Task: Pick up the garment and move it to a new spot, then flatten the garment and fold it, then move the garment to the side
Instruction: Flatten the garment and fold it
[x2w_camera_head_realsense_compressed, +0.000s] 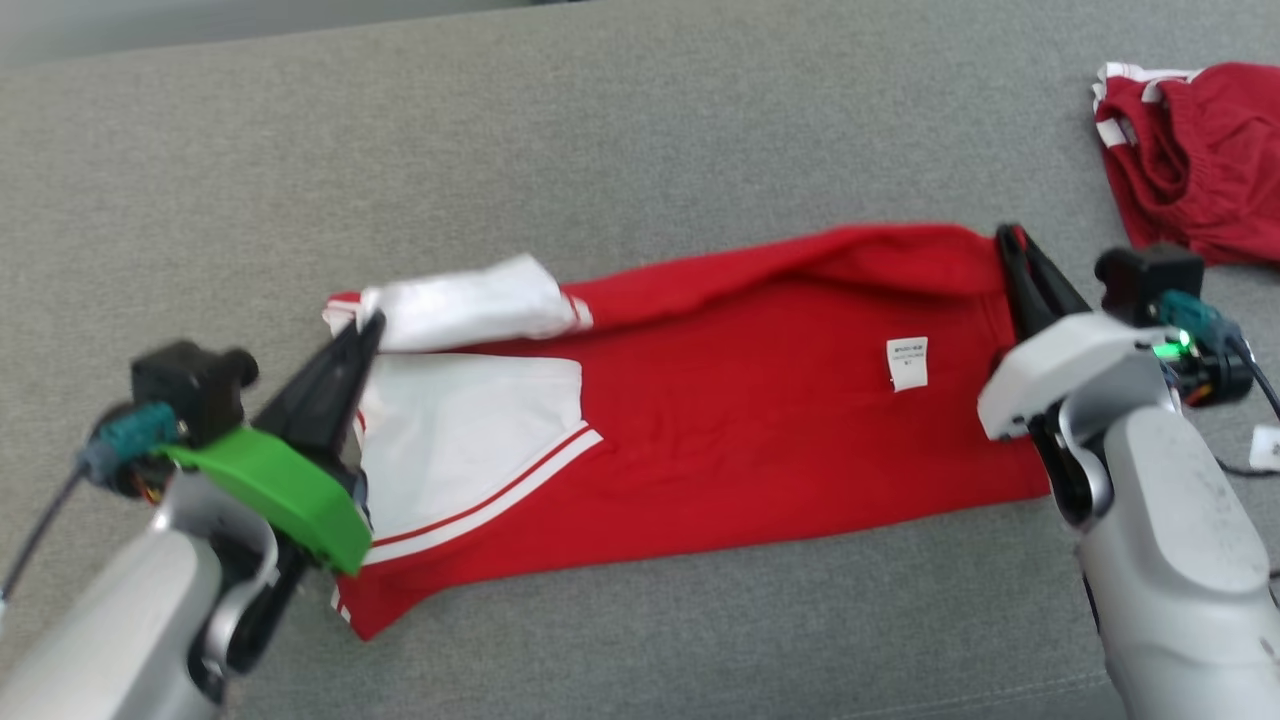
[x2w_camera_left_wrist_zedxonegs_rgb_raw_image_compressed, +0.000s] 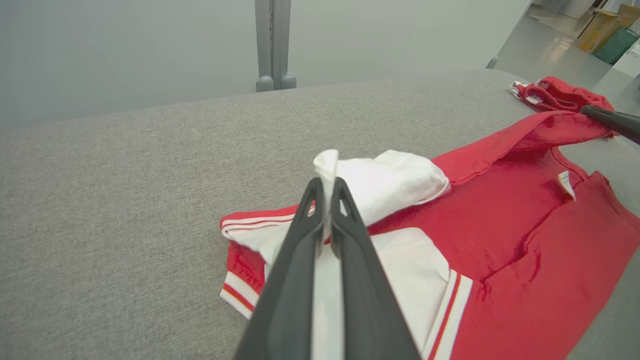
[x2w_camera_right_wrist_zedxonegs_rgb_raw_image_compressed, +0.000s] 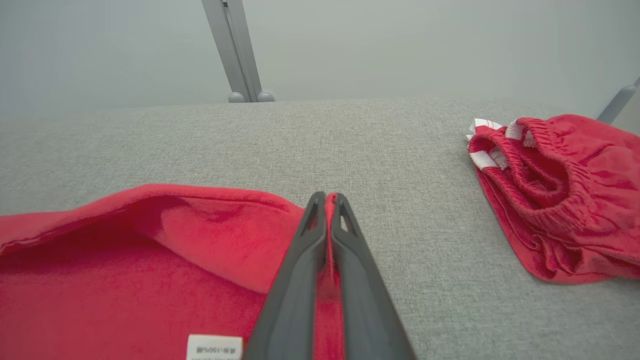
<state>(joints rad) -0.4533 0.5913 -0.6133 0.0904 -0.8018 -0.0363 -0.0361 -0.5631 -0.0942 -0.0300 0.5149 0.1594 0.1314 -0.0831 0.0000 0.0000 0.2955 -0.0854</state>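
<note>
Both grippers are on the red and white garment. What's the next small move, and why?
Probably let go of both ends. The left gripper is shut on the white end and the right gripper on the red end of the garment, which lies mostly flat, so it looks ready to be let go.
</note>
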